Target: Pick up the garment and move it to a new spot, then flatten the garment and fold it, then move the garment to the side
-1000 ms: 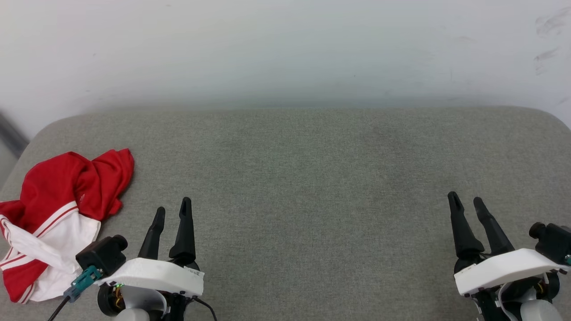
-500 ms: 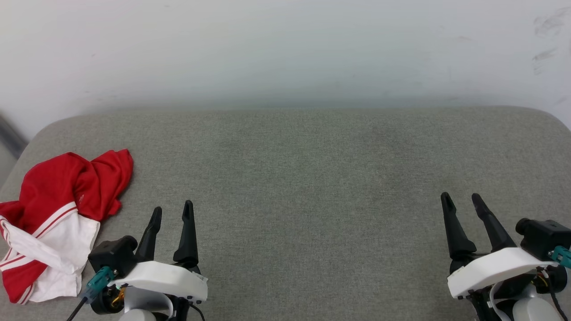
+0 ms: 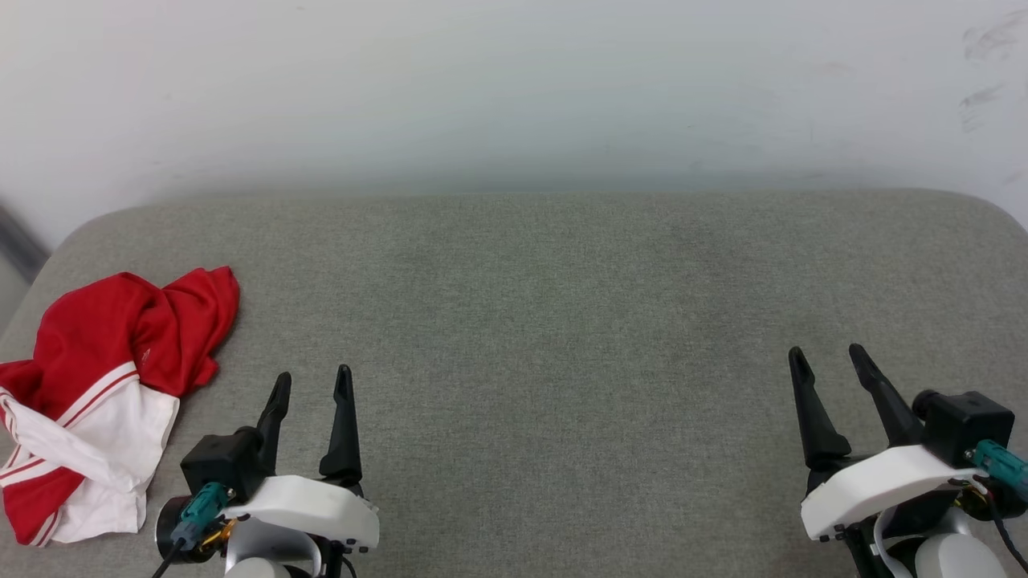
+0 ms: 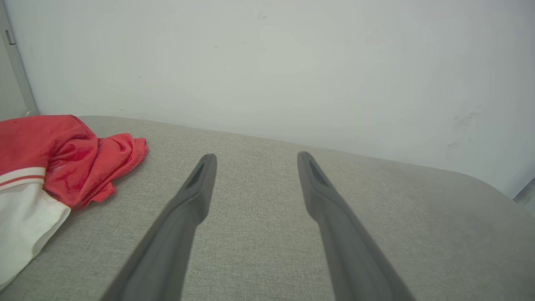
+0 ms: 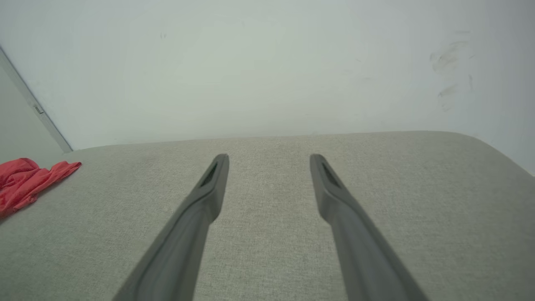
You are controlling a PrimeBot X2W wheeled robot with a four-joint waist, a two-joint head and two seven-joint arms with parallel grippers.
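Left gripper is at the lower left of the head view, well above the grey cushion. Its two dark fingers are spread apart and nothing is between them. The tips point away from the robot, toward the wall. Right gripper is at the lower right, well apart from the left one. Its fingers are also spread apart, with nothing between them. Each gripper has a white cover behind the fingers and a black camera block with a teal plug on its outer side. In both wrist views the fingers stand wide and bare cushion fabric shows between them.

The garment lies crumpled in a heap on the left end of the cushion, near the left gripper on its outer side, and the fingers do not touch it. Its near part is a white sleeve with red stripes. Its far part is red cloth, bunched in deep folds, with one red corner pointing toward the middle of the cushion. The garment is well apart from the right gripper.

Farther away, the cushion ends in a rounded edge against the white wall. Some dark scuff marks are on the wall at the upper right, and a grey strip runs down the wall at the far left
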